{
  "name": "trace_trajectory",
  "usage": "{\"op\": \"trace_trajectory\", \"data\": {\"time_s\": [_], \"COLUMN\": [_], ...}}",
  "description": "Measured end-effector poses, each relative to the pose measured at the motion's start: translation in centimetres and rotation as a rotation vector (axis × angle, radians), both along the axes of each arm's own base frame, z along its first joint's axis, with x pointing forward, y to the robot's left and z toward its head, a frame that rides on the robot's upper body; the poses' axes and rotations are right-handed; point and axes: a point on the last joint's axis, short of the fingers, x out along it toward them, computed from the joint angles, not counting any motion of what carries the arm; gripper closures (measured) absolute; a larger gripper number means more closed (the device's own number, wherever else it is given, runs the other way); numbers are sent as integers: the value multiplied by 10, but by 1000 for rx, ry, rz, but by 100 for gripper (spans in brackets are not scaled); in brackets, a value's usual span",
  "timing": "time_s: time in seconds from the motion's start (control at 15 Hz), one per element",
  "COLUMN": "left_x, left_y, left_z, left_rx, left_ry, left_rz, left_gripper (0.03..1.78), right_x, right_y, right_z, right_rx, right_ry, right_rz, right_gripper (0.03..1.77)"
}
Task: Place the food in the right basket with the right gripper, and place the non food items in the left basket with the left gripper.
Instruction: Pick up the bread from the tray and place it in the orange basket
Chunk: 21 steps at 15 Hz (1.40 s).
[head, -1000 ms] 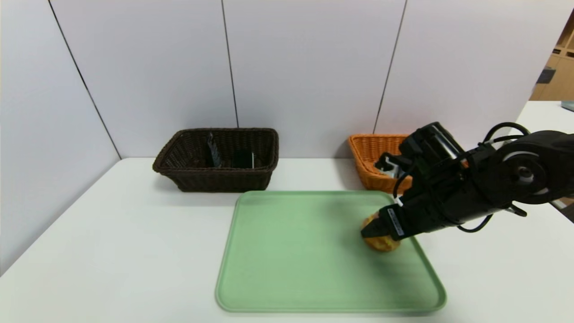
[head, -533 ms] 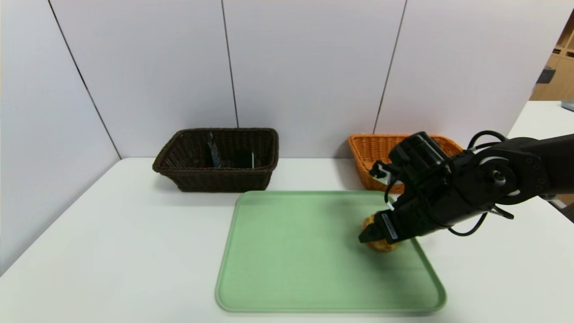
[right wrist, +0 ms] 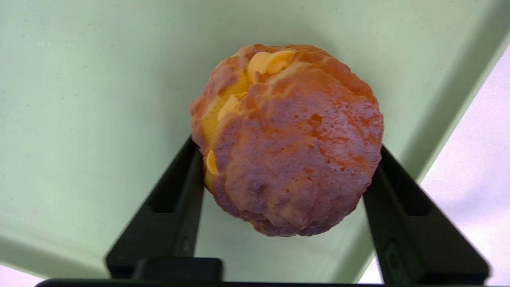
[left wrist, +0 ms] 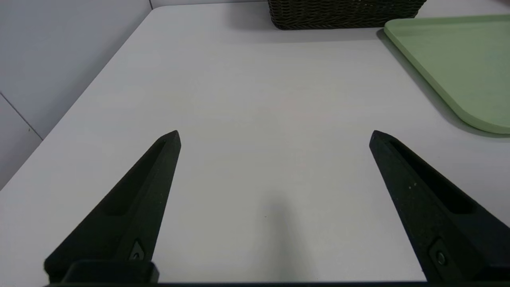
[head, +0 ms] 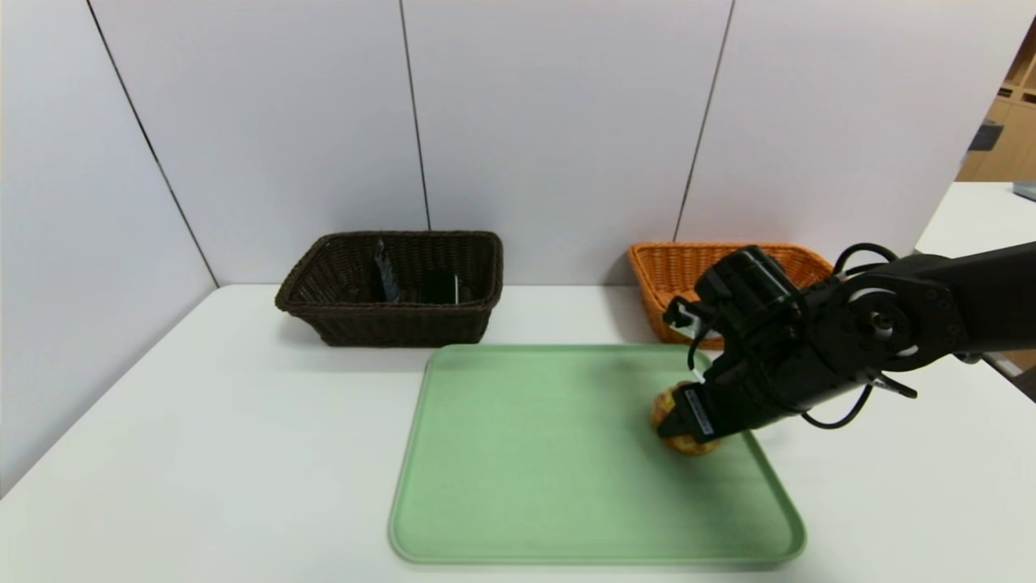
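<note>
Bun sits pinched in the right gripper on the green tray — orange basket awaits; non-food items already fill the dark basket.

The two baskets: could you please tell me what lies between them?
Only bare white table, in the head view, between the dark brown basket and the orange basket.

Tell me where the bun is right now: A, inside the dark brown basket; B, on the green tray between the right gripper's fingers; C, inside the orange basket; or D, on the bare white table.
B: the bun sits on the green tray near its right edge, with the right gripper closed on it, one of its fingers pressed against each side, while the orange basket stands behind.
</note>
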Motion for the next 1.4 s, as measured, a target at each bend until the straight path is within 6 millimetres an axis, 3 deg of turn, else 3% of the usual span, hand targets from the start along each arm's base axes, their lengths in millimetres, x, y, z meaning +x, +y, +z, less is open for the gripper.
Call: {"op": "trace_trajectory", "data": {"time_s": [0.27, 0.47, 0.8, 1.07, 1.4], "left_x": [0, 0, 0, 0, 0], "left_y": [0, 0, 0, 0, 0], "left_z": [0, 0, 0, 0, 0], "left_rx": [0, 0, 0, 0, 0], "left_ry": [0, 0, 0, 0, 0], "left_rz": [0, 0, 0, 0, 0], "left_gripper": [12, 12, 12, 12, 12], "right_x": [1, 0, 3, 32, 91], "right_y": [-1, -2, -12, -35, -68], "right_z": [1, 10, 74, 105, 95], "right_rx": [-16, -4, 91, 111, 74], "right_ry": [-13, -39, -256, -482, -562], "right_rz": [-11, -12, -46, -181, -321], "right_gripper": [99, 100, 100, 100, 100]}}
